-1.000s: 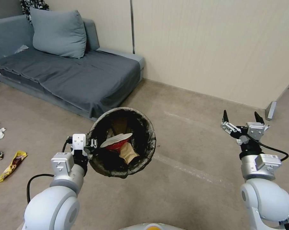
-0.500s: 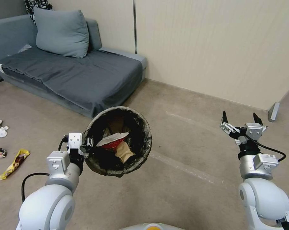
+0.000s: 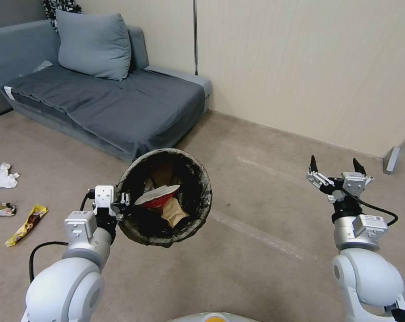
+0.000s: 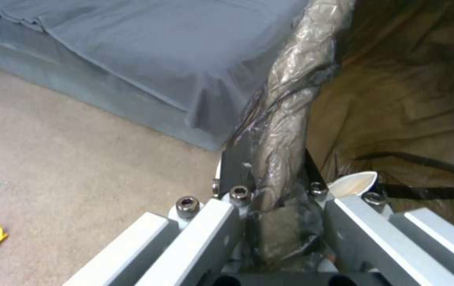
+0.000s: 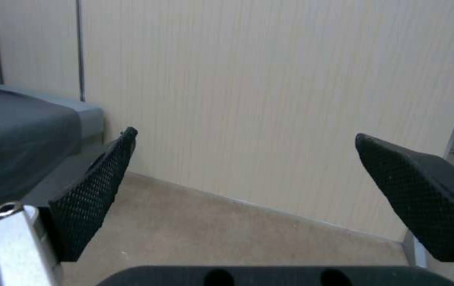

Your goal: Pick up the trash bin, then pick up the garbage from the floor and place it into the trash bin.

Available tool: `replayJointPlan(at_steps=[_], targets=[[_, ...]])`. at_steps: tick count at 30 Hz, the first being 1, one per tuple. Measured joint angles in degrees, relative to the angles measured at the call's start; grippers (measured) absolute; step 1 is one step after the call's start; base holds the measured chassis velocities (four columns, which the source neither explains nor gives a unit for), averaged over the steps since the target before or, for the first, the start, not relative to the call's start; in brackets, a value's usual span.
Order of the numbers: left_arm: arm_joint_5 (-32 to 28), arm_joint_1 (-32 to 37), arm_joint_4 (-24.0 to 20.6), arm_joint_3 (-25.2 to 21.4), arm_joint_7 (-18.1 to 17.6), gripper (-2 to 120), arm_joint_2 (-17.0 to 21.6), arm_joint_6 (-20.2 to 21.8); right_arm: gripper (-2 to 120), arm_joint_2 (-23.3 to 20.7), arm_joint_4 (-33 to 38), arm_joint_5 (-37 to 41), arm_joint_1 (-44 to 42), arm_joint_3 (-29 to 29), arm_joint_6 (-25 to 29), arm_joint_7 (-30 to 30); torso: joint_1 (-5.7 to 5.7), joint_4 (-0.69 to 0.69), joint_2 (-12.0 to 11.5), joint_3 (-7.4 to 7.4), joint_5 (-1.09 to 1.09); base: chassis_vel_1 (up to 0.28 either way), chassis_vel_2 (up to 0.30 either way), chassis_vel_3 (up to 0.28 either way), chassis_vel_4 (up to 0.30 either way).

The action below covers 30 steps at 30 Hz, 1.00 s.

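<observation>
Head view showed the left gripper (image 3: 122, 203) clamped on the light, stiff trash bin (image 3: 164, 198) by its bag-wrapped rim; right gripper (image 3: 334, 164) hung with jaws apart, empty.

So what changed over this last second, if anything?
The whole head view slid rightward, so the camera turned left; sofa and floor litter did not move themselves. The left end effector stays clamped on the trash bin rim, and the right end effector stays open and empty.
</observation>
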Motion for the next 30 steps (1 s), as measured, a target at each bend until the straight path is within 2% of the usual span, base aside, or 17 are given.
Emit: replayJointPlan(at_steps=[30], targets=[[-1.34, -0.18, -0.12, -0.79, -0.28, 0, -0.21, 0.26, 100, 0.29, -0.09, -0.46, -0.24, -0.46, 0.41, 0.19, 0.0, 0.0, 0.0, 0.0, 0.0, 0.019, 0.017, 0.017, 0.021]])
